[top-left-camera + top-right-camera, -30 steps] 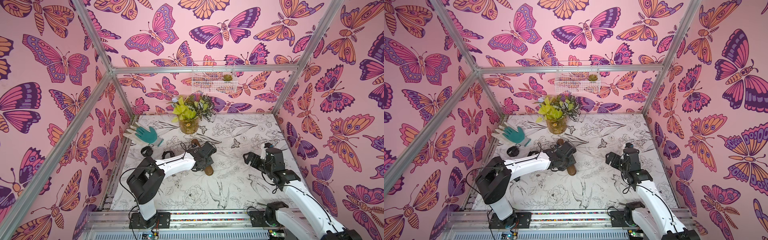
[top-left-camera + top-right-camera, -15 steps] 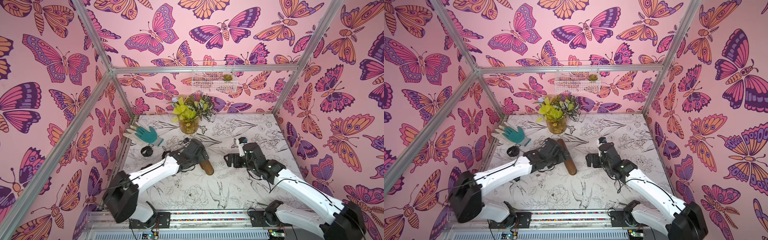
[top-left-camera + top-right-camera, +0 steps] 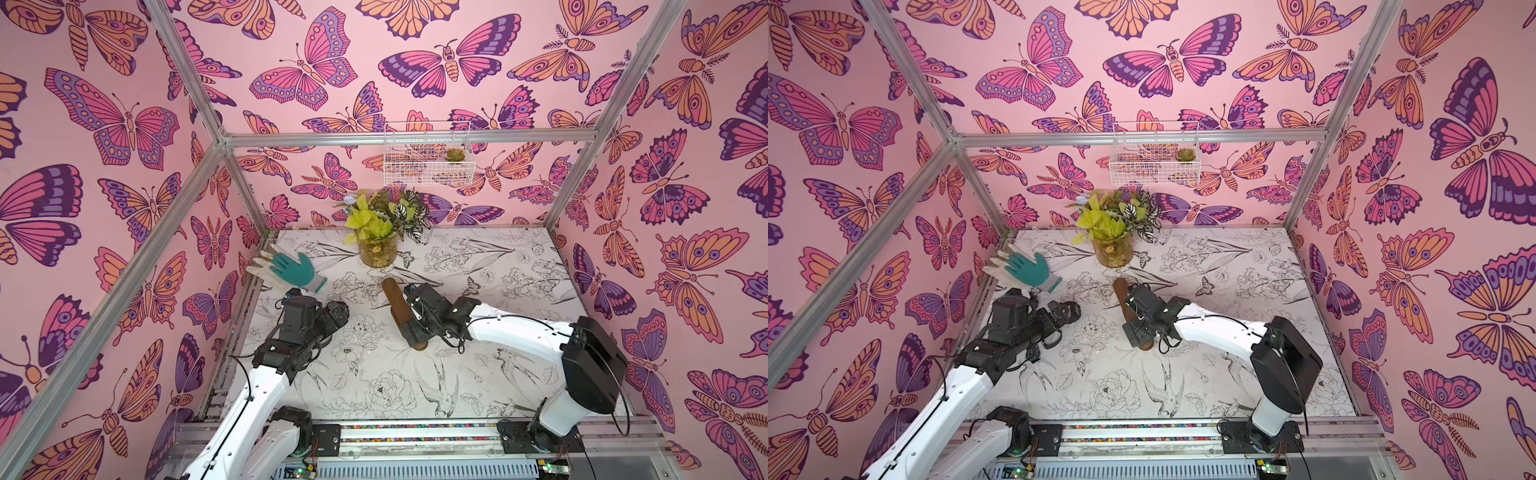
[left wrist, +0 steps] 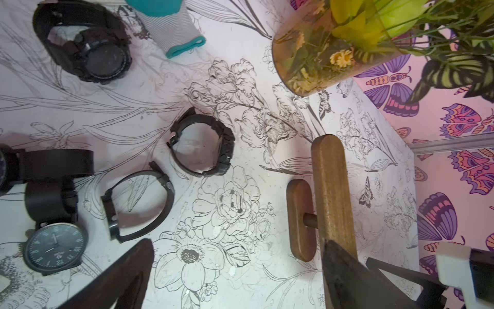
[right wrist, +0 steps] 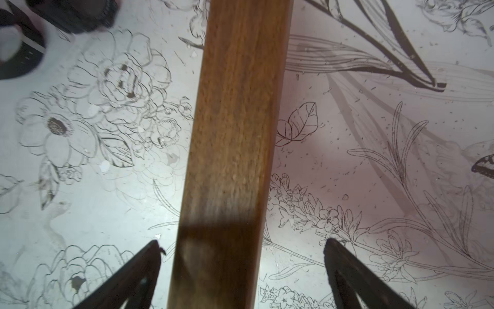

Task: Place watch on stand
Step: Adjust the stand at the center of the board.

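**Asker:** Where are the watches?

**Describer:** Take the back wall as twelve o'clock. Several dark wristwatches lie grouped at nine o'clock on the white worktop [image 3: 415, 395] printed with line-drawn flowers. The left wrist view shows five:
- a chunky black digital watch [image 4: 88, 50]
- a black ridged-strap watch [image 4: 203, 144] standing on edge as a closed loop
- a thin-banded black watch [image 4: 139, 206]
- a grey-dialled watch [image 4: 53, 246] on a wide black strap
- another black-strapped watch, partly cut off at the left edge

None is on the stand.

**Asker:** And the stand?

**Describer:** The brown wooden stand [image 3: 397, 305], a long round-ended bar on a small oval base, sits mid-worktop. It is at three o'clock from the watches and apart from them. Its long axis runs from eleven to five.

**Asker:** The hands?

**Describer:** The left hand [image 4: 238, 244] is spread wide and empty, and is the nearer one to the watches. The right hand [image 5: 242, 240] is also wide. Its fingers sit either side of the bar with a gap on each side, gripping nothing.

**Asker:** What does the next move hinge on?

**Describer:** Probably the left hand takes one watch, though I cannot tell which. It would carry it toward three o'clock and slip the loop over the bar's free eleven o'clock end.

**Asker:** Anything else?

**Describer:** A teal-and-white gardening glove [image 3: 297, 270] lies at ten o'clock. A glass jar [image 3: 376, 253] of leafy plants stands at twelve.
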